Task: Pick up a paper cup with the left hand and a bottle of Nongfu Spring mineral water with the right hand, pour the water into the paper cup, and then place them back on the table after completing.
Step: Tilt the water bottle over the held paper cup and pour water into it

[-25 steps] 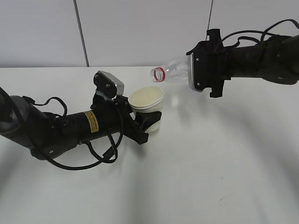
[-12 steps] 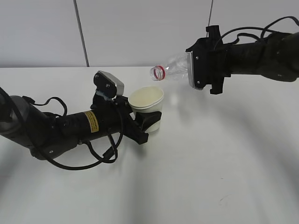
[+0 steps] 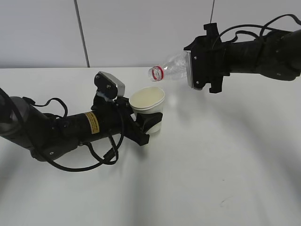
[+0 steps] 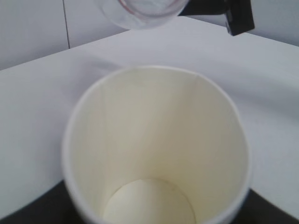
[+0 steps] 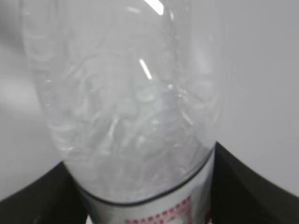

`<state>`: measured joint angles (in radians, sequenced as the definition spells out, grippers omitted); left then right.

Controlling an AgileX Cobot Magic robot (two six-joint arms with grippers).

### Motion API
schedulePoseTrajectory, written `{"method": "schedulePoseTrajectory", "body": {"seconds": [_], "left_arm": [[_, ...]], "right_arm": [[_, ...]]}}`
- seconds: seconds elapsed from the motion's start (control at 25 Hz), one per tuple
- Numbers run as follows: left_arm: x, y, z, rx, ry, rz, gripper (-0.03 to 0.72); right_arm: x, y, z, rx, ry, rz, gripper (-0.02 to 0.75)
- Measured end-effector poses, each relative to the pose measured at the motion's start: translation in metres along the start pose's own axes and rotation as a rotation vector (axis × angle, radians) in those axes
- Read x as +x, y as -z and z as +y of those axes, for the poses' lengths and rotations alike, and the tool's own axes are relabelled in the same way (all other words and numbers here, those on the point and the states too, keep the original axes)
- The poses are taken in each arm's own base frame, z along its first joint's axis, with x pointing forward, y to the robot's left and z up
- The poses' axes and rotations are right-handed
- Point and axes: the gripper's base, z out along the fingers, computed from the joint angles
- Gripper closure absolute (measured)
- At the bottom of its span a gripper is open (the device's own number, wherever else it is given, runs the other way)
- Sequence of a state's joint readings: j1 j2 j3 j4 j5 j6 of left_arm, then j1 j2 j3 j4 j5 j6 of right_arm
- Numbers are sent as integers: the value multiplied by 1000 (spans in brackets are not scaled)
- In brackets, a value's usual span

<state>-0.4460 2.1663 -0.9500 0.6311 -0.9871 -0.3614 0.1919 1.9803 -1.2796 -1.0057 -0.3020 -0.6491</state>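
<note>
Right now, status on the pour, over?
Left hand shut on paper cup, upright. Right hand shut on bottle, tipped, mouth above and beside the rim. No stream visible; cup looks dry. Nothing in the way.

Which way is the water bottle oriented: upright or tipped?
Tipped. The water bottle lies almost sideways above the paper cup, its red-ringed mouth pointing left over the rim.
</note>
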Motion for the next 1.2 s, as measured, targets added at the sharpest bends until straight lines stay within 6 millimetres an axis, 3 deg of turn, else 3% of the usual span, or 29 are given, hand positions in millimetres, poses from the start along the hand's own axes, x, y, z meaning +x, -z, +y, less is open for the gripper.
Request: {"method": "schedulePoseTrajectory", "body": {"seconds": [1.2], "left_arm": [[0, 0, 0, 0, 1, 1, 287]], "right_arm": [[0, 0, 0, 0, 58, 0, 256]]}}
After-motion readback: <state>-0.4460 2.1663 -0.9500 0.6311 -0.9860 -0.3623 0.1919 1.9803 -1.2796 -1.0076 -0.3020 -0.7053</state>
